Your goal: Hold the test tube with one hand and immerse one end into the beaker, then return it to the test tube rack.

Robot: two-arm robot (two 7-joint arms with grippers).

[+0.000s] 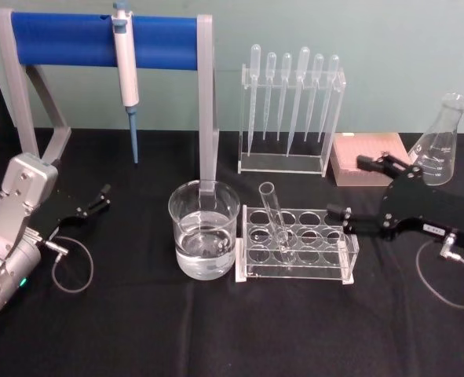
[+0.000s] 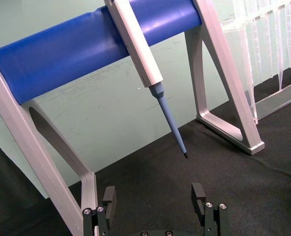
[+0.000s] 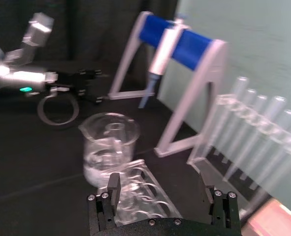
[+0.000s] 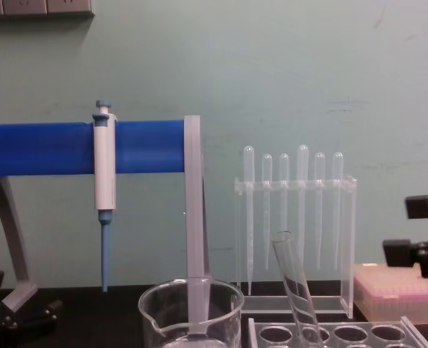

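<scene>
Head view high, chest view low, both facing beaker (image 1: 203, 229), wrist views close

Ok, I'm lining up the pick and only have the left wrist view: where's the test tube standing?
Observer: The test tube leans in the test tube rack, in a hole in its left half.
Operator: Where's the beaker from there?
Observer: The beaker, partly filled with clear liquid, stands just left of the rack.
Operator: Which gripper is closer?
Observer: The right gripper, fingers open, hovers at the rack's right end; the left gripper sits farther off, left of the beaker.
</scene>
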